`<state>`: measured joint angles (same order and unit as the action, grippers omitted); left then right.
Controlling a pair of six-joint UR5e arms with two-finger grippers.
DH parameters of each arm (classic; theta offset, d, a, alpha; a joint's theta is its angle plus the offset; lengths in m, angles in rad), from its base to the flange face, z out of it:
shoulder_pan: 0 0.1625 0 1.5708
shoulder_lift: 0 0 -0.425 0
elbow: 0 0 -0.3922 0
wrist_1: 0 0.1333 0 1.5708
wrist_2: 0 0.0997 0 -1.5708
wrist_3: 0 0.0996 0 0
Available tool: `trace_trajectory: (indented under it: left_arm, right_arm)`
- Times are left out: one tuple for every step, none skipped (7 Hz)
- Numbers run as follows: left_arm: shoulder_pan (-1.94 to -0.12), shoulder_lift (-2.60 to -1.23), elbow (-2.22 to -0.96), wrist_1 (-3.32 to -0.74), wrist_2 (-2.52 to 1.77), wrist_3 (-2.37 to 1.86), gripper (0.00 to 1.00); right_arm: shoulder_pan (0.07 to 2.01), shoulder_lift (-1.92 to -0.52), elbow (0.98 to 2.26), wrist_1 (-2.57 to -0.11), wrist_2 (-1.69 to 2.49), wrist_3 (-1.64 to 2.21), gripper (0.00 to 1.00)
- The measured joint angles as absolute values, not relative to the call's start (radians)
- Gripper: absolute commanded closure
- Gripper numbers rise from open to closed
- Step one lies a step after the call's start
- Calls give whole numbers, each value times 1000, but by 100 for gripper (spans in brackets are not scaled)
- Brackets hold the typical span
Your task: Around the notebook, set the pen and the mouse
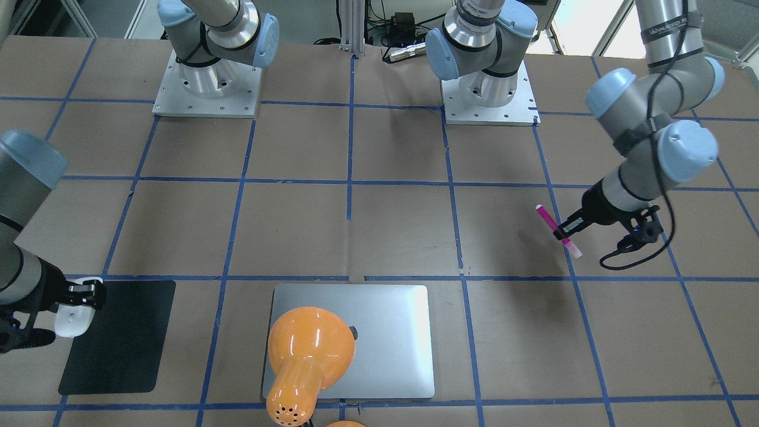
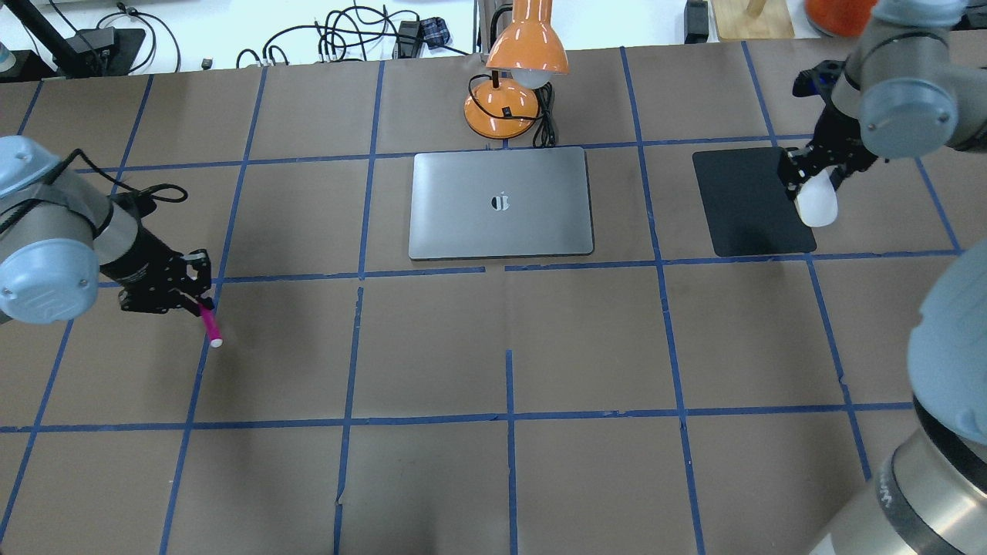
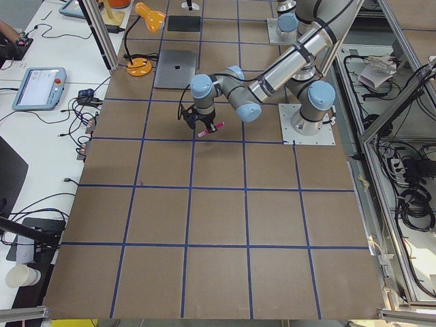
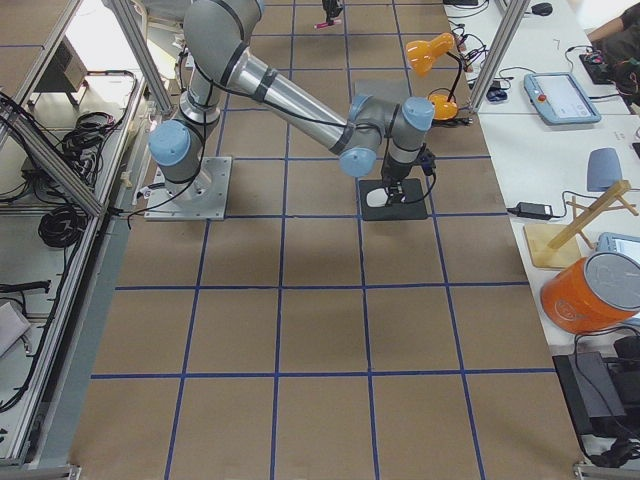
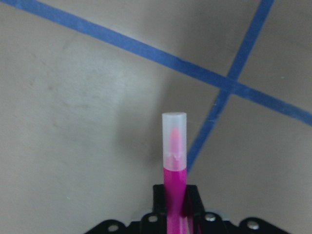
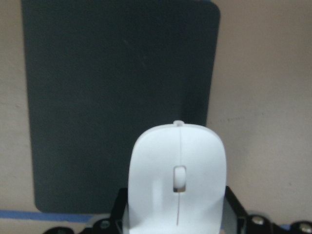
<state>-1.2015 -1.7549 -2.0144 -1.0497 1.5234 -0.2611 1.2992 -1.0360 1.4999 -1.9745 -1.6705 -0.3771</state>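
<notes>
Notebook (image 2: 501, 204), closed and flat, is the reference for both carried items. Well apart to the notebook's left, and nearer the robot than its front edge, the left gripper (image 2: 193, 299) has its fingers clamped on the magenta barrel of the pen (image 2: 209, 324). The pen's long axis extends out of the gripper, pale cap end leading. It slants away from the robot and slightly away from the notebook. Its detached shadow in the front-facing view suggests it is lifted off the table.

To the notebook's right, the right gripper (image 2: 813, 181) grasps the mouse (image 2: 817, 204), fingers pressed against the two sides of the white shell. The mouse's long axis runs parallel to the notebook's short edges. It hangs over the edge of the black mat (image 2: 740, 200) farther from the notebook, so the mat lies between mouse and notebook. The mouse does not touch the mat.

Judged from this layout, the deciding relation is the pen's. The notebook lies sideways from the left gripper across open table, calling for a lateral carry toward its left edge. The mouse, nearer its side of the notebook, needs mainly lowering.
</notes>
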Motion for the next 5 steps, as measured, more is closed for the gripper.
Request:
trace_trajectory:
  left_arm:
    - [-1343, -1742, -2013, -1028, 1525, -541, 100]
    - [-1487, -1748, -2009, -985, 1529, -818, 100]
    - [-1618, -1762, -1999, -957, 1532, -1078, 100]
    - [-1724, -1784, -1978, -945, 1531, -1310, 100]
    - [-1799, -1821, -1945, -941, 1525, -1484, 100]
  right_arm:
    - [1340, -960, 1420, -1947, -1663, -318, 78]
    - [1359, -905, 1375, -1932, -1660, -296, 65]
    - [1365, -874, 1361, -1926, -1660, -291, 11]
    - [1367, -857, 1360, -1927, -1657, -289, 0]
    - [1367, -849, 1364, -1928, -1654, -284, 0]
